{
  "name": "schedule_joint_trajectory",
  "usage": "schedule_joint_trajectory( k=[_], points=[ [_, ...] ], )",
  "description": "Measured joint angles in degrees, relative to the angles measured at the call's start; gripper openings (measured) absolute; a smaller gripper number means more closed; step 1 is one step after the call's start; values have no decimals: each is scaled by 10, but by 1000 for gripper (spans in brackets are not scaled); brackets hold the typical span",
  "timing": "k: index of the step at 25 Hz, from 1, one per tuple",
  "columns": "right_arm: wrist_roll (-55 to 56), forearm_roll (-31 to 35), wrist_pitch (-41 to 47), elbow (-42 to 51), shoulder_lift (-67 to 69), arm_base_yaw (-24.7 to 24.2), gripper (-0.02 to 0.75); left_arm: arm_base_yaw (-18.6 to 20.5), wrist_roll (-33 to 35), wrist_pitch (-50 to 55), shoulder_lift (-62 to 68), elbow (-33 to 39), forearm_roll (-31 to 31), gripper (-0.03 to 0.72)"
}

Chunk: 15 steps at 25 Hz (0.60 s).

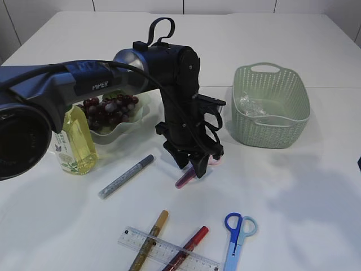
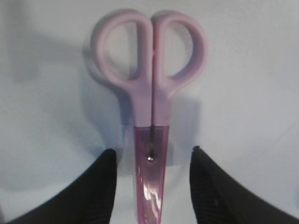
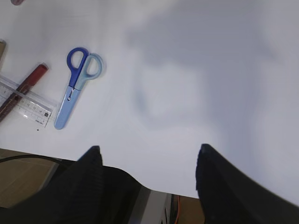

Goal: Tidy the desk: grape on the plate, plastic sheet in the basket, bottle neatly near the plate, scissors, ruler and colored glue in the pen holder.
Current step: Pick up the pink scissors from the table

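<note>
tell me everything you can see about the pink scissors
The pink scissors lie flat on the white table, closed, with two pale pink plastic-looking loop handles and blades inside a translucent magenta sheath. A small metal pivot shows through the sheath. The left gripper hovers open with its fingers on either side of the sheathed blades, not touching them.

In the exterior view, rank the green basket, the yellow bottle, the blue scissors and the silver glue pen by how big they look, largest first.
1. Green basket, clearly largest.
2. Yellow bottle.
3. Silver glue pen and blue scissors: they look about the same length; the scissors lie nearer the camera and run off the bottom edge, so I won't rank them.
</note>
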Motion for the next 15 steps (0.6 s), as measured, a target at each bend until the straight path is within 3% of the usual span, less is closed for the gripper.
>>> schedule_joint_trajectory(
  k=[15],
  points=[
    [0,0,0,0,0,0,491,0,-2,-1,6,0,0,355]
  ],
)
